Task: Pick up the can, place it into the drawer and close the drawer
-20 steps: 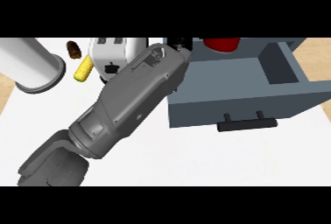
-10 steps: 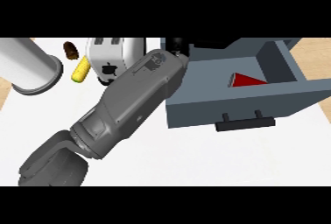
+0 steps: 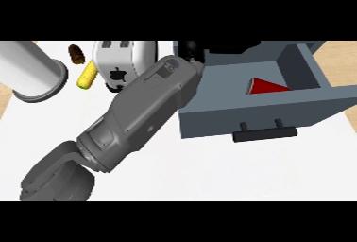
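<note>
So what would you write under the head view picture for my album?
A grey arm reaches over the open drawer, with the red can lying inside.

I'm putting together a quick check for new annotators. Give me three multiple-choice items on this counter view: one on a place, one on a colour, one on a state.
1. Where does the red can lie?
A. Inside the drawer
B. Beside the toaster
C. On the bare counter in front of the drawer

2. What colour is the corn cob left of the toaster?
A. Green
B. Yellow
C. Blue

3. How does the drawer stand?
A. Pushed shut
B. Pulled open
C. Taken out and turned over

Answers:
1 A, the red can shows between the drawer's walls.
2 B, the cob is plainly yellow.
3 B, the drawer's inside is in view behind its front and black handle.
</note>
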### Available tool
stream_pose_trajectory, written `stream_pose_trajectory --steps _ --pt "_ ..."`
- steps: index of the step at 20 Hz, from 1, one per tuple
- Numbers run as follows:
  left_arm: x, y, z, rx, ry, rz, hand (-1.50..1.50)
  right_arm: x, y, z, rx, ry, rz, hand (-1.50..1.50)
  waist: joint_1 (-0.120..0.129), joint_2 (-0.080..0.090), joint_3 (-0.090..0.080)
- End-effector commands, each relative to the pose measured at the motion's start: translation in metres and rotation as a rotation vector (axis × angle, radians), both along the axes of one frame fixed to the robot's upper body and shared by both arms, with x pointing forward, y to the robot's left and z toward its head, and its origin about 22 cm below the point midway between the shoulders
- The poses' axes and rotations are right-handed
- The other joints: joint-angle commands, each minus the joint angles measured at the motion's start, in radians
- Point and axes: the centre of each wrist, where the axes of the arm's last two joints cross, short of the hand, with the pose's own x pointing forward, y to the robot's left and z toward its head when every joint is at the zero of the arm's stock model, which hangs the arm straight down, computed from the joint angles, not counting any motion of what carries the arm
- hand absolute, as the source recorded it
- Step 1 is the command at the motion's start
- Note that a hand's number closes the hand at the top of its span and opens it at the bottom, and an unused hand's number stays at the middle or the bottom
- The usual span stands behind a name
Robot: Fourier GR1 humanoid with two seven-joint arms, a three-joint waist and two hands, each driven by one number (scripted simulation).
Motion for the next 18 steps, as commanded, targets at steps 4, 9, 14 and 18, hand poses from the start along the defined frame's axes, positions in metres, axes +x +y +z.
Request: stream_pose_trajectory --steps 4,9,14,18 --pt "0.001 0.002 -0.002 -0.045 -0.038 -0.025 -1.5 -0.001 0.005 0.037 -0.329 -0.128 -0.015 -1.5 0.016 0.005 -0.001" --pt "-0.001 -0.002 0.006 -0.074 -0.074 -0.029 -1.5 0.009 0.015 0.037 -0.379 -0.212 0.04 -1.5 0.023 -0.002 -0.001" --pt "-0.005 -0.012 0.02 -0.053 -0.109 -0.01 -1.5 0.018 0.043 0.051 -0.539 -0.251 0.035 -1.5 0.05 -0.004 -0.001" --pt "-0.008 -0.019 0.03 -0.055 -0.1 -0.024 -1.5 0.041 0.055 0.043 -0.625 -0.223 0.056 -1.5 0.063 -0.006 -0.001"
